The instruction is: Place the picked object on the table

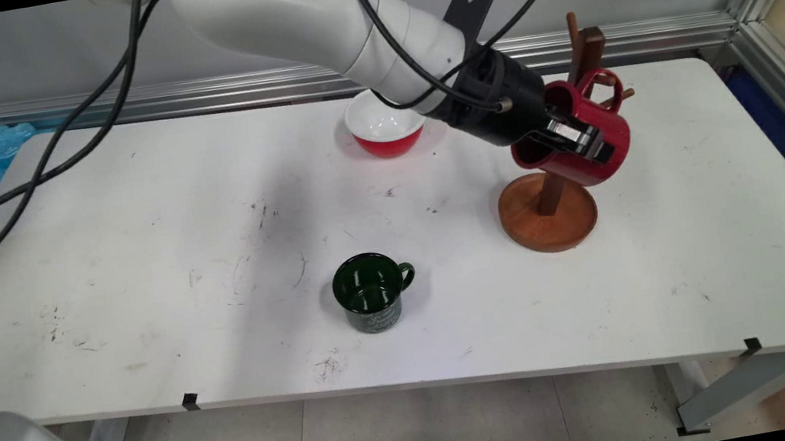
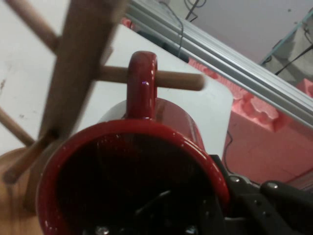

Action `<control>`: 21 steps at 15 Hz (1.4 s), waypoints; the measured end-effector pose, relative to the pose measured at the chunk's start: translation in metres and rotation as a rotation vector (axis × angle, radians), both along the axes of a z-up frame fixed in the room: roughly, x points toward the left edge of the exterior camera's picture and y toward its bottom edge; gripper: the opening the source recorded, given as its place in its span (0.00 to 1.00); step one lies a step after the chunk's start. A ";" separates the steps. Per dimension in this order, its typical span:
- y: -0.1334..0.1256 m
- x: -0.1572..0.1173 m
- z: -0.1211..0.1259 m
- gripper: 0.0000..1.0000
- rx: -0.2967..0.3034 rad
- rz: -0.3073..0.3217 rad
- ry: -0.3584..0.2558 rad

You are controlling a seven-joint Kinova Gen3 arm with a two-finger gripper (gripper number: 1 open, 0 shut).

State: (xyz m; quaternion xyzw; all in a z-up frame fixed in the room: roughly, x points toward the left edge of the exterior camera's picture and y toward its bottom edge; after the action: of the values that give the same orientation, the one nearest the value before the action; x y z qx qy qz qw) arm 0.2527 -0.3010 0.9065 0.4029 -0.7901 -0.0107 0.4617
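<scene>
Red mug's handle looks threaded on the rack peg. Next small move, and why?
Probably work the handle off the peg, keeping the black two-finger gripper shut: the glossy red mug has its handle looped over a peg of the wooden mug rack, while a finger clamps the rim, one inside.

I see a white table (image 1: 127,213), scuffed with dark marks, mostly towards its middle and near edge. A dark green mug (image 1: 372,301) stands upright on it near the front, handle to the right. A red bowl (image 1: 386,128) with a white inside sits near the far edge. Right of centre, the round wooden base of a mug rack (image 1: 548,211) rests on the top; its post is partly hidden, so I can't follow it fully.
</scene>
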 end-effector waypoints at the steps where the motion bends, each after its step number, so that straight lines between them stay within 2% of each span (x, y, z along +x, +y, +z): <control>1: 0.001 0.000 0.003 0.00 -0.004 -0.006 0.004; 9: 0.022 -0.004 0.043 0.00 -0.034 -0.075 0.044; 13: 0.042 -0.002 0.065 0.00 -0.031 -0.109 0.041; 17: 0.063 0.006 0.083 0.00 -0.019 -0.124 0.005; 21: 0.078 0.022 0.102 0.00 -0.014 -0.116 -0.089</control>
State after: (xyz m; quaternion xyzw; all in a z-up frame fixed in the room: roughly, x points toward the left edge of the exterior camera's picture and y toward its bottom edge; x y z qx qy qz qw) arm 0.2750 -0.2226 1.0085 0.3532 -0.8319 -0.0139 0.4277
